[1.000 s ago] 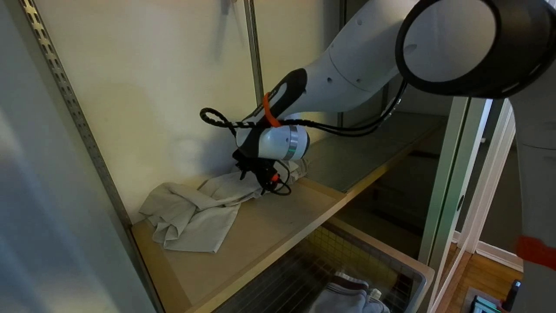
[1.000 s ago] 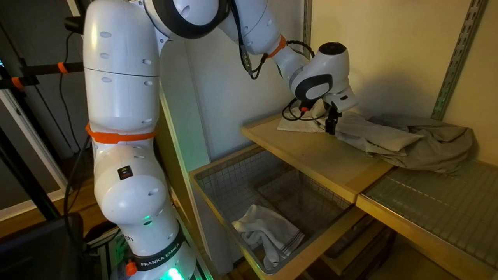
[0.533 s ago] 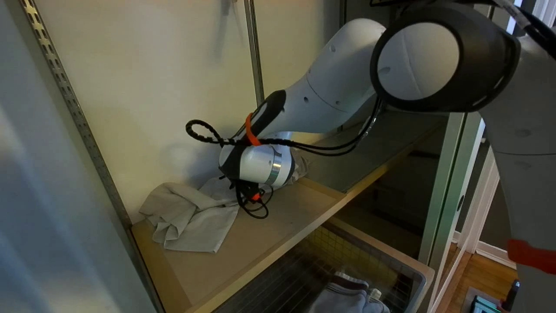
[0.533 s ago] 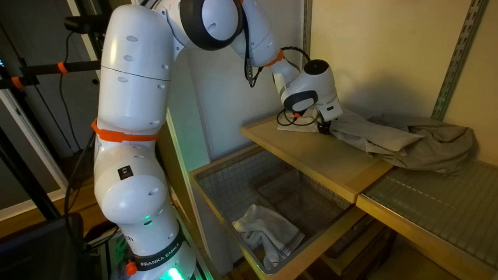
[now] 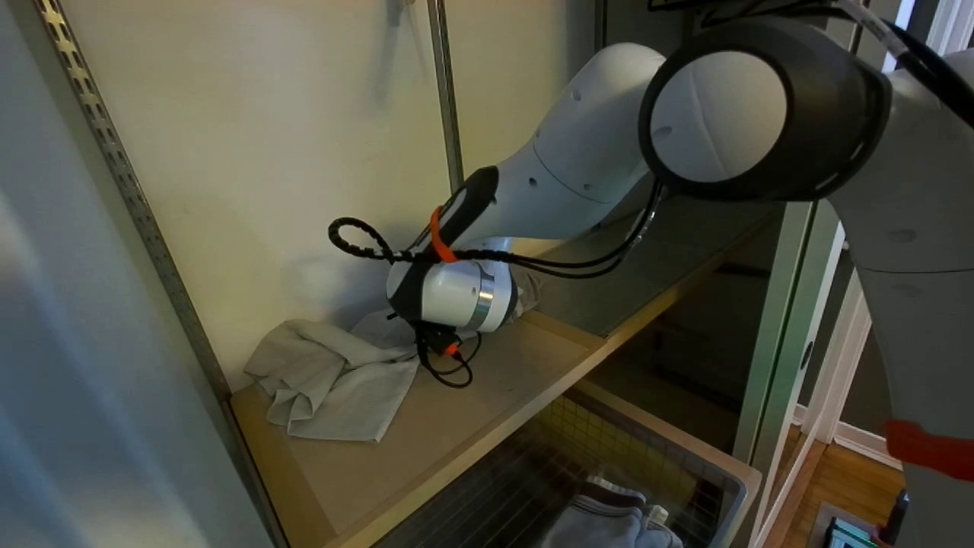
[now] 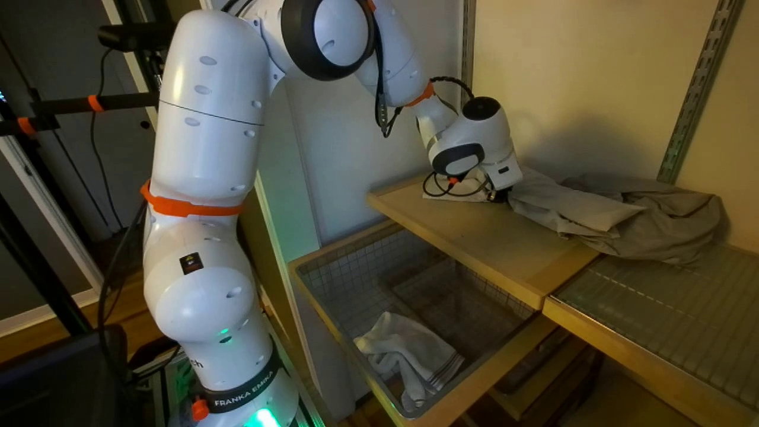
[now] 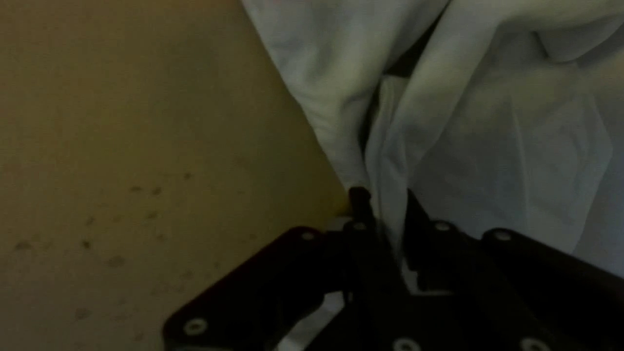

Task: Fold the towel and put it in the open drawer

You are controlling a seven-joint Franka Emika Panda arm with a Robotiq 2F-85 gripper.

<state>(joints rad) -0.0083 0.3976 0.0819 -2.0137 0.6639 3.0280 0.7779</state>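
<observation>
The towel, a large grey-beige cloth, lies crumpled along the back of the wooden shelf in both exterior views, its folds spreading to one side and a bunched heap to the other. In the wrist view my gripper has its black fingers drawn together with a narrow upright pleat of the towel pinched between them. From outside, the hand hides the fingertips at shelf level. Below the shelf stands the open drawer, a wire basket with a light rim.
A second, whitish cloth with dark stripes lies inside the drawer. The bare wooden shelf overhangs part of the drawer, and a glass-like shelf adjoins it. Walls with metal rails stand close behind the arm.
My gripper has come down onto the towel and shifted slightly along the shelf, with only a small movement in the last half second. The cloth in the drawer has not moved.
</observation>
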